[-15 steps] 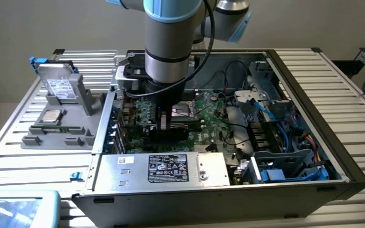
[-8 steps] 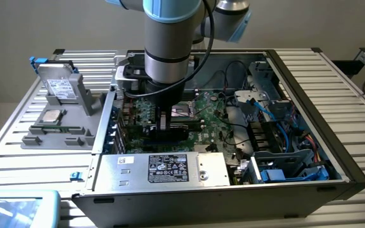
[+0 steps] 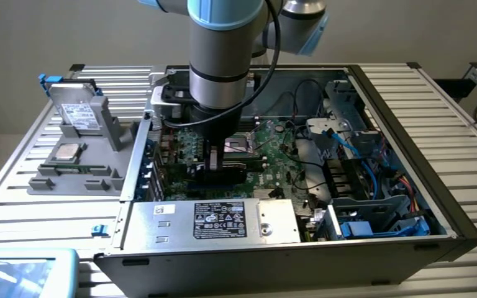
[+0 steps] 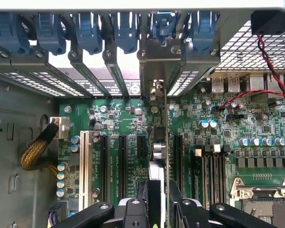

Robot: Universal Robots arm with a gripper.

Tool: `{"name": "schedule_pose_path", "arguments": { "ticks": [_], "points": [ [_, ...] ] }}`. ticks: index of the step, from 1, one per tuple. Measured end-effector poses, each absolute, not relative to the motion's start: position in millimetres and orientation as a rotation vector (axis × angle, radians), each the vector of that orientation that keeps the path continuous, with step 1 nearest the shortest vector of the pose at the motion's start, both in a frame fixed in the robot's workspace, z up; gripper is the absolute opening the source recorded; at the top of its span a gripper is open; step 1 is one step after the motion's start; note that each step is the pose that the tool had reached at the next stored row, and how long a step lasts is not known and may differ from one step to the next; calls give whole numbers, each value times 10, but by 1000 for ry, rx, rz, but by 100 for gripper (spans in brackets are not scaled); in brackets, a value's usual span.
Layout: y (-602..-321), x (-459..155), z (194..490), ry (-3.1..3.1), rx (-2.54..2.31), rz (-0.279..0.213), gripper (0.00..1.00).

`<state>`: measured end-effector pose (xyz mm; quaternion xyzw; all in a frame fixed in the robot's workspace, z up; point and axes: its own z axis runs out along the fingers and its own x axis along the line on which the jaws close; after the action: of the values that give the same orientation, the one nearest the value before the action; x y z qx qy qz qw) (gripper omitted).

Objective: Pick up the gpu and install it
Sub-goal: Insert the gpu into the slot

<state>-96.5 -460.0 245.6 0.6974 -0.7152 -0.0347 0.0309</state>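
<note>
- Nearest your wrist camera, the end effector [image 4: 159, 209] has its two black fingers [image 4: 135, 211] pinching the gpu [image 4: 160, 142] edge-on, one on each side of the card.
- You see the gpu as a thin vertical edge running up from the fingers towards the rear slot brackets [image 4: 109, 71], with a silver part of it showing midway along.
- Your card stands upright over the motherboard [image 4: 213, 118], lined up between the black expansion slots [image 4: 123, 161]; whether it touches a slot, you cannot tell.
- Blue retention clips [image 4: 88, 31] line the case's rear wall at 12 o'clock from the card.
- At 9 o'clock from the card, a white slot [image 4: 84, 164] and a braided yellow cable [image 4: 35, 152] lie near the case wall.
- At 4 o'clock you have the CPU socket [image 4: 263, 199].
- From the exterior view, your arm [image 3: 222, 56] reaches straight down into the open computer case [image 3: 404, 155], the end effector low over the board.
- A power supply [image 3: 218, 220] with a label sits at 6 o'clock of the arm.
- A grey fixture [image 3: 85, 158] on the tabletop [image 3: 15, 211] at 9 o'clock carries a hard drive [image 3: 77, 115].
</note>
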Motion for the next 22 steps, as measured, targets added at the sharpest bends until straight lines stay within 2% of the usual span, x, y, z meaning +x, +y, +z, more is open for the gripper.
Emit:
{"name": "schedule_pose_path", "arguments": {
  "ticks": [22],
  "points": [
    [-4600,-947,2451,-2204,2149,-107,28]
  ]
}}
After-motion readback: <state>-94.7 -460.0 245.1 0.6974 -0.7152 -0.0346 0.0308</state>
